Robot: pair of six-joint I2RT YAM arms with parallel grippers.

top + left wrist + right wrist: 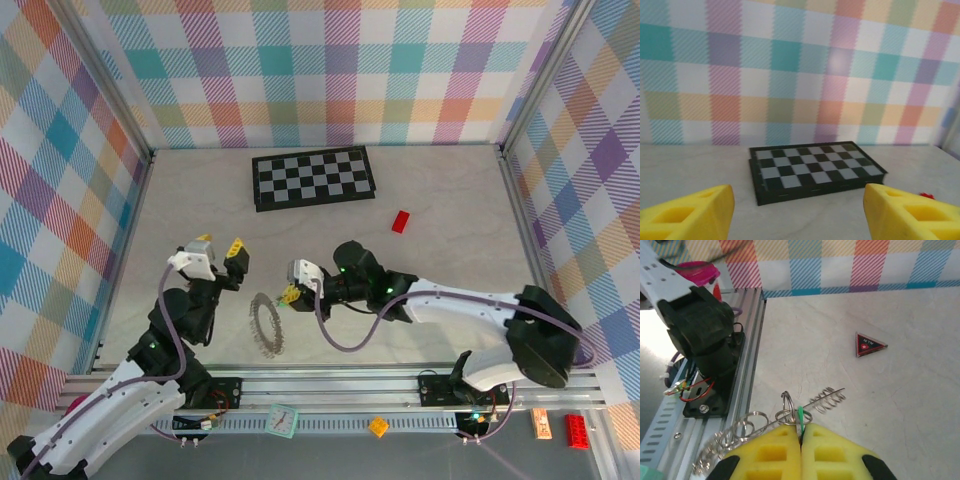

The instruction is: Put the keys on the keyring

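Here, right claw [801,430] pinching green key [800,415], endwise

Shiny metal keyring [735,432], matt plastic fingers [771,456], smooth pale table [880,405].

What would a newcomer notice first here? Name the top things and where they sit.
The loud plaid walls aside, the black-and-white chequered board at the back of the table draws the eye, with a small red block to its right. Nearer the front, the right gripper pinches a green-headed key at the rim of the grey keyring, while the left gripper stands open.
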